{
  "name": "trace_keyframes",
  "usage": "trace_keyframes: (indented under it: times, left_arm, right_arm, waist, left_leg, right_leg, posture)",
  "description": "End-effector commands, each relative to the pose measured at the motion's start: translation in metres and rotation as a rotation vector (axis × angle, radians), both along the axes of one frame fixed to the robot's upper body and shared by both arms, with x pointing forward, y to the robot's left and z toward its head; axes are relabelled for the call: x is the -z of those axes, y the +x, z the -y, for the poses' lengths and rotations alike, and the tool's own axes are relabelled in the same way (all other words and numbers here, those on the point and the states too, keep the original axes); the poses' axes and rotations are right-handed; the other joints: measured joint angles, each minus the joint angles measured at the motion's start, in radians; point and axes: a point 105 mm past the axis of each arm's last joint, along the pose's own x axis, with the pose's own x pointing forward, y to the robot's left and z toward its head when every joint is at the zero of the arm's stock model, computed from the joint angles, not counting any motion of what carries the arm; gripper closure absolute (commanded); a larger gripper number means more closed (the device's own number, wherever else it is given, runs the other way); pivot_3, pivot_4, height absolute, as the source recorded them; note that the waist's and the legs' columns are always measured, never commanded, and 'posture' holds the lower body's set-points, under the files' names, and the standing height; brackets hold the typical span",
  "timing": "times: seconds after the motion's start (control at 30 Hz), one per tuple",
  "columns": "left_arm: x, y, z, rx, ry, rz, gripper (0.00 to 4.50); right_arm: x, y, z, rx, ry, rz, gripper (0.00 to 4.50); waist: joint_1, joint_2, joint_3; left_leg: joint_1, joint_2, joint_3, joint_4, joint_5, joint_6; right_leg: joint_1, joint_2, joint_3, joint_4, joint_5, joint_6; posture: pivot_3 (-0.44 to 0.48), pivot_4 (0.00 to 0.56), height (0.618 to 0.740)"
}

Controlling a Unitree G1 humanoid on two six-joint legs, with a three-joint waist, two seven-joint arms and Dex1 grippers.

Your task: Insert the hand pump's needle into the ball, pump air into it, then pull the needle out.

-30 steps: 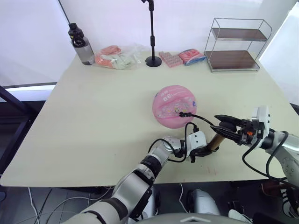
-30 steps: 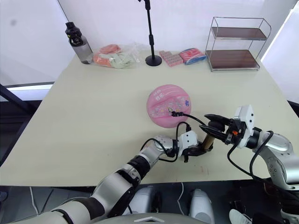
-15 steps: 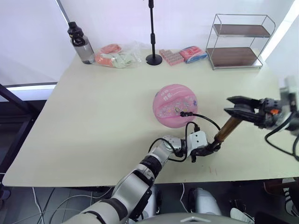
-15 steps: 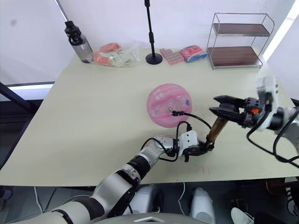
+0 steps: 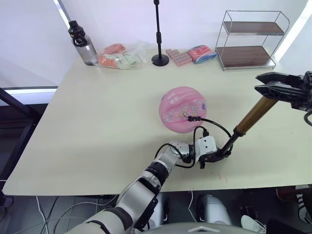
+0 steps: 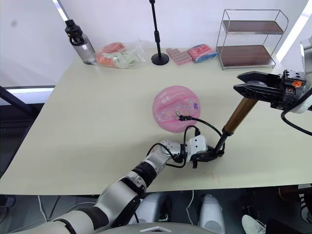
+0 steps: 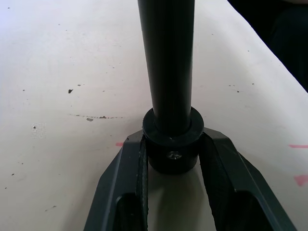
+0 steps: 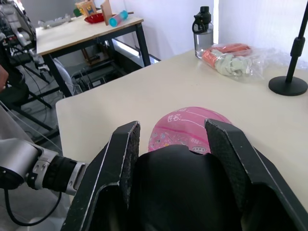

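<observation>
The pink ball (image 5: 182, 108) rests mid-table. The hand pump (image 5: 253, 115) slants up to the right of it, its bronze barrel raised and a thin black rod (image 5: 227, 145) drawn out below. My left gripper (image 5: 213, 156) is shut on the pump's lower black end (image 7: 172, 144) at the table surface. My right gripper (image 5: 263, 85) is shut on the upper black end (image 8: 185, 187), well above the table. The black hose (image 5: 217, 126) loops from the lower end to a black fitting (image 5: 190, 118) touching the ball's near side. The needle's pin is hidden.
Along the far edge stand a dark bottle (image 5: 83, 44), a clear bag of snacks (image 5: 122, 58), a black microphone stand (image 5: 159, 34), pink packets (image 5: 190, 55) and a wire shelf (image 5: 251, 41). The table's front edge (image 5: 146, 187) runs just below my left gripper.
My right gripper has risen up and to the right with the pump's barrel, drawing the black rod out. The left gripper and the ball have stayed put.
</observation>
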Motion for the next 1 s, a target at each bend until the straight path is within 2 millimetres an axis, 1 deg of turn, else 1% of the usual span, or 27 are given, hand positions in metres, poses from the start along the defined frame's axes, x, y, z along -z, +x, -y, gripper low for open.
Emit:
trace_keyframes:
  times: [0.03,0.07,0.1,0.13,0.17,0.27,0.33,0.4,0.43,0.53,0.6,0.7,0.77,0.83,1.0]
  left_arm:
    - [0.05,-0.016,-0.03,-0.026,0.183,-0.129,3.43]
    - [0.05,-0.016,-0.029,-0.027,0.182,-0.128,3.43]
    - [0.05,-0.015,-0.029,-0.027,0.182,-0.128,3.43]
    - [0.05,-0.015,-0.03,-0.028,0.182,-0.128,3.43]
    - [0.05,-0.015,-0.03,-0.029,0.181,-0.128,3.43]
    - [0.049,-0.015,-0.03,-0.031,0.18,-0.128,3.43]
    - [0.049,-0.014,-0.03,-0.033,0.181,-0.128,3.43]
    - [0.049,-0.015,-0.03,-0.033,0.18,-0.128,3.43]
    - [0.049,-0.015,-0.03,-0.034,0.179,-0.128,3.43]
    - [0.049,-0.013,-0.031,-0.038,0.179,-0.127,3.43]
    - [0.049,-0.013,-0.031,-0.039,0.179,-0.127,3.43]
    - [0.048,-0.012,-0.031,-0.042,0.177,-0.127,3.43]
    - [0.048,-0.012,-0.031,-0.045,0.173,-0.128,3.43]
    - [0.047,-0.012,-0.031,-0.047,0.169,-0.129,3.43]
    - [0.046,-0.011,-0.032,-0.053,0.162,-0.133,3.43]
  right_arm:
    - [-0.004,-0.012,-0.004,-0.028,-0.029,0.107,2.85]
    - [0.011,-0.011,-0.007,-0.032,-0.042,0.076,2.85]
    - [0.024,-0.01,-0.009,-0.03,-0.055,0.052,2.85]
    - [0.033,-0.009,-0.01,-0.028,-0.065,0.038,2.85]
    - [0.041,-0.009,-0.011,-0.026,-0.07,0.032,2.85]
    - [0.077,-0.005,-0.016,-0.009,-0.068,-0.019,2.85]
    - [0.096,-0.003,-0.017,0.006,-0.089,-0.041,2.85]
    - [0.119,0.0,-0.017,0.034,-0.095,-0.071,2.85]
    - [0.129,-0.002,-0.019,0.024,-0.103,-0.086,2.85]
    - [0.158,-0.004,-0.023,0.02,-0.114,-0.119,2.85]
    - [0.171,-0.003,-0.024,0.043,-0.114,-0.125,2.85]
    - [0.182,-0.003,-0.025,0.062,-0.104,-0.129,2.85]
    - [0.189,-0.007,-0.026,0.048,-0.129,-0.125,2.85]
    - [0.18,-0.007,-0.027,0.041,-0.109,-0.103,2.85]
    - [0.134,-0.003,-0.024,0.013,-0.081,0.003,2.85]
  waist:
    - [0.0,0.0,0.0]
    - [0.0,0.0,0.0]
    - [0.001,-0.005,-0.003]
    - [0.0,-0.009,-0.004]
    - [0.0,-0.009,-0.004]
    - [-0.003,-0.013,-0.007]
    - [-0.003,-0.015,-0.01]
    - [-0.003,-0.016,-0.012]
    - [-0.003,-0.018,-0.014]
    - [-0.003,-0.021,-0.018]
    - [-0.003,-0.022,-0.02]
    - [-0.003,-0.022,-0.021]
    - [-0.003,-0.02,-0.022]
    - [-0.003,-0.021,-0.023]
    - [-0.003,-0.018,-0.022]
  left_leg:
    - [0.0,0.0,-0.001,0.0,0.0,0.0]
    - [0.0,0.0,0.0,0.0,0.0,0.0]
    - [0.001,0.0,-0.001,0.0,0.0,0.0]
    - [0.001,0.0,-0.002,0.0,0.0,0.0]
    - [0.003,0.001,-0.002,0.0,0.0,0.0]
    - [0.008,0.001,-0.001,0.0,-0.002,0.002]
    - [0.009,0.002,-0.002,0.0,-0.003,0.004]
    - [0.009,0.003,-0.002,0.0,-0.002,0.004]
    - [0.01,0.003,-0.002,0.0,-0.002,0.003]
    - [0.009,0.004,-0.003,0.0,-0.001,0.002]
    - [0.01,0.004,-0.003,0.0,0.0,-0.001]
    - [0.01,0.004,-0.003,0.0,0.001,-0.001]
    - [0.01,0.004,-0.003,0.0,0.001,-0.001]
    - [0.01,0.004,-0.003,0.0,0.0,-0.001]
    - [0.01,0.004,-0.003,0.0,-0.001,0.002]
  right_leg:
    - [0.001,0.001,-0.001,-0.001,0.0,0.0]
    - [0.001,0.005,-0.001,-0.001,0.0,0.0]
    - [0.001,0.005,-0.001,-0.001,0.0,0.0]
    - [0.002,0.005,-0.001,-0.001,0.0,0.0]
    - [0.004,0.007,-0.002,-0.002,0.0,0.0]
    - [0.006,0.006,0.001,0.0,0.0,0.0]
    - [0.006,0.006,0.002,0.001,0.0,0.0]
    - [0.006,0.007,0.002,0.002,0.0,0.0]
    - [0.006,0.007,0.002,0.002,0.0,-0.001]
    - [0.006,0.008,0.001,0.002,0.0,-0.002]
    - [0.006,0.009,0.002,0.002,0.0,-0.002]
    - [0.006,0.009,0.002,0.002,-0.001,-0.003]
    - [0.006,0.009,0.002,0.002,-0.002,-0.005]
    - [0.006,0.009,0.002,0.002,-0.002,-0.005]
    - [0.006,0.008,0.002,0.003,-0.002,-0.006]
  posture:
    - [0.0,0.15,0.74]
    - [0.0,0.15,0.74]
    - [0.0,0.15,0.74]
    - [0.0,0.15,0.74]
    - [0.0,0.15,0.74]
    - [0.0,0.15,0.74]
    - [0.0,0.15,0.74]
    - [0.0,0.15,0.74]
    - [0.0,0.15,0.74]
    - [0.0,0.15,0.74]
    - [0.0,0.15,0.74]
    - [0.0,0.15,0.74]
    - [0.0,0.15,0.74]
    - [0.0,0.15,0.74]
    - [0.0,0.15,0.74]
